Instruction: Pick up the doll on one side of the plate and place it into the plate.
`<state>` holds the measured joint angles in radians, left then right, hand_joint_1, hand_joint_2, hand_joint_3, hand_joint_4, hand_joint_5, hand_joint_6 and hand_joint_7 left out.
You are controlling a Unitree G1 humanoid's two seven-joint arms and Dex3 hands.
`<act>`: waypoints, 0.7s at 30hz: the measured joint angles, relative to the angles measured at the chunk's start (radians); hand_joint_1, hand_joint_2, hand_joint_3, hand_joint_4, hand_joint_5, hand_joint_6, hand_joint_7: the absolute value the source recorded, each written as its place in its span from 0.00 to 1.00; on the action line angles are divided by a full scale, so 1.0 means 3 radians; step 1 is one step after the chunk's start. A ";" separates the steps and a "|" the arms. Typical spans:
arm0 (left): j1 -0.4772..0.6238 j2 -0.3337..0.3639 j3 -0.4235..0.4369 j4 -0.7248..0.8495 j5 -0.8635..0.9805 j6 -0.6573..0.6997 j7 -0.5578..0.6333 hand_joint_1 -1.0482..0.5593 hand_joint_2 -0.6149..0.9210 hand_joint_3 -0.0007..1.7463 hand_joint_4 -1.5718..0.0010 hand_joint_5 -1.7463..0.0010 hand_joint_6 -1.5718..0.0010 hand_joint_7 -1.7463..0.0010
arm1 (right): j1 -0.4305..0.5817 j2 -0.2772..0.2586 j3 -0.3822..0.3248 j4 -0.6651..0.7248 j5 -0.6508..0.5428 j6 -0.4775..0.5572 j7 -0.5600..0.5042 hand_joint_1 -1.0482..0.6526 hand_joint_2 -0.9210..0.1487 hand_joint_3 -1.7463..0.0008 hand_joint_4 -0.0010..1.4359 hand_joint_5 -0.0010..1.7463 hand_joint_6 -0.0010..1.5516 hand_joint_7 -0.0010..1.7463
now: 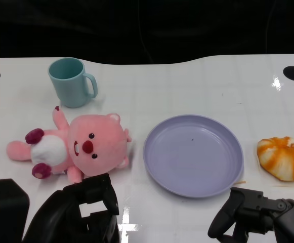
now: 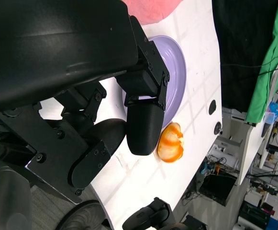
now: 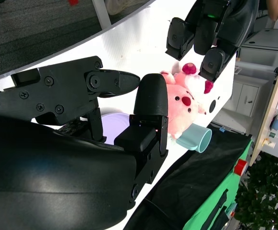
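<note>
Head view: doll [image 1: 81, 148] just beyond empty L hand [image 1: 83, 210], left of plate [image 1: 193, 154].

Left wrist cam was mostly blocked by the left hand [image 2: 100, 120]: the plate [image 2: 177, 72] was half hidden behind it, and the doll [image 2: 150, 9] beyond the plate got cropped to a pink sliver. The right hand [image 2: 148, 218] was cut off too.

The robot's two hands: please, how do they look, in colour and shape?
Both the left hand and the right hand are matte black. Each has a rounded, smooth shell and blocky fingers with visible screws and rounded tips. The silver forearms are not visible in these pictures.
</note>
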<state>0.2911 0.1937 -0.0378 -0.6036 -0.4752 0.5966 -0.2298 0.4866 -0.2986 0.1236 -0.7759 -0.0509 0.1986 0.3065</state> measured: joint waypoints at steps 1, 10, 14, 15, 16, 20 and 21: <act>0.0000 0.0001 0.0000 0.0000 0.0001 0.0000 0.0000 0.54 0.62 0.85 0.42 0.00 0.50 0.03 | 0.0000 0.0000 0.0000 0.0000 0.0000 0.0000 0.0000 0.45 0.00 0.81 0.47 0.90 0.39 0.74; 0.0000 0.0006 0.0000 0.0002 0.0001 0.0000 -0.0001 0.55 0.62 0.85 0.42 0.00 0.51 0.03 | -0.0007 0.0000 0.0002 0.0000 -0.0001 0.0000 0.0000 0.46 0.00 0.82 0.48 0.90 0.39 0.74; 0.0000 0.0005 0.0000 0.0006 0.0001 0.0000 -0.0006 0.54 0.62 0.85 0.42 0.00 0.51 0.03 | -0.0008 0.0000 0.0003 0.0000 -0.0004 0.0000 0.0000 0.45 0.00 0.81 0.48 0.90 0.39 0.74; 0.0000 0.0006 0.0000 0.0006 0.0001 0.0000 -0.0006 0.54 0.62 0.85 0.42 0.00 0.51 0.03 | -0.0008 0.0000 0.0003 0.0000 -0.0005 0.0000 0.0000 0.45 0.00 0.81 0.48 0.90 0.39 0.74; 0.0000 0.0005 0.0000 0.0006 0.0001 0.0000 -0.0006 0.54 0.62 0.85 0.42 0.00 0.51 0.03 | -0.0008 0.0000 0.0003 0.0000 -0.0005 0.0000 0.0000 0.45 0.00 0.81 0.48 0.90 0.39 0.74; 0.0000 0.0005 0.0001 0.0006 0.0001 0.0000 -0.0007 0.54 0.62 0.85 0.42 0.00 0.51 0.03 | -0.0009 0.0000 0.0005 0.0000 -0.0006 0.0000 0.0000 0.45 0.00 0.81 0.48 0.90 0.39 0.74; 0.0000 0.0005 0.0001 0.0006 0.0000 0.0000 -0.0007 0.54 0.62 0.85 0.42 0.00 0.51 0.03 | -0.0009 0.0000 0.0006 0.0000 -0.0006 0.0000 0.0000 0.45 0.00 0.82 0.48 0.90 0.39 0.74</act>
<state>0.2910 0.1953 -0.0373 -0.6016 -0.4751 0.5966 -0.2319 0.4840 -0.2986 0.1253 -0.7760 -0.0526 0.1985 0.3065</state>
